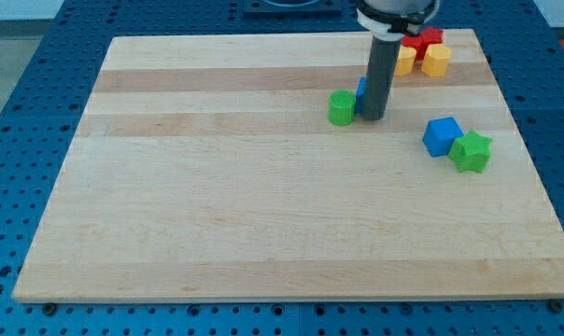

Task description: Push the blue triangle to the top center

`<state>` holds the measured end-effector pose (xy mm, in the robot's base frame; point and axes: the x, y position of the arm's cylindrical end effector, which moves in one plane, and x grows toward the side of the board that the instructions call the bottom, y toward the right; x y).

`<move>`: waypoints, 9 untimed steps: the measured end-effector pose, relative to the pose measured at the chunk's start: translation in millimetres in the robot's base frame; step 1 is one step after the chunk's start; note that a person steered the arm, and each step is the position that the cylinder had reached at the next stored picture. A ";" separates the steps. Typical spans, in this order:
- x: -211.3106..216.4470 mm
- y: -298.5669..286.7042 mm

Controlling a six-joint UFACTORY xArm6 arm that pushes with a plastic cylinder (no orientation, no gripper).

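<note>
On the desk [217, 205], going left to right, a green cylinder [341, 108] stands just beside my tip [373, 118]. The blue triangle [362, 90] peeks out behind the rod, toward the view's top, mostly hidden. No pincer exists, so nothing is grasped. Right: blue cube [441, 135], green star [472, 151]; yellow and red blocks [430, 54] cluster at top.

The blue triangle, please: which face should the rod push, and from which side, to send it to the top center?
Only a blue sliver shows behind my tip, beside the green cylinder. Probably push its right face from the view's right, nudging it left and slightly up; its shape is hidden.
</note>
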<state>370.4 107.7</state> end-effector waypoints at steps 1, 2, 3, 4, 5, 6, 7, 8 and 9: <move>-2.0 12.3; -12.5 15.2; -24.2 15.2; -31.2 10.9; -14.2 6.4; -7.8 -5.0; -13.9 -17.2; -25.4 -34.7; -32.6 -36.6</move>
<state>337.9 71.1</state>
